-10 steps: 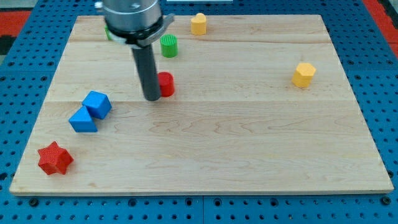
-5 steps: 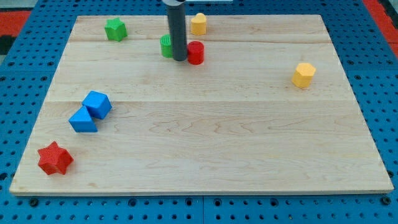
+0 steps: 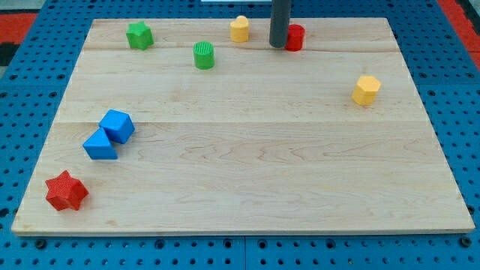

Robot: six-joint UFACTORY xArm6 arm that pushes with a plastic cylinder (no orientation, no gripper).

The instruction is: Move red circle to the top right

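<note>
Pincerless, holding nothing, my tip (image 3: 278,46) touches the red circle (image 3: 295,37) on its left; we judge it light, rigid, free-sliding.

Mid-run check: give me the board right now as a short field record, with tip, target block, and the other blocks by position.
tip: my tip sits against the left side of the red circle
target: red circle, near the top edge, right of centre, not yet in the top right corner
top row: green star, yellow block
below top row: green cylinder
right side: yellow hexagon block
left side: blue cube touching blue triangle
bottom left: red star
surface: wooden board
</note>
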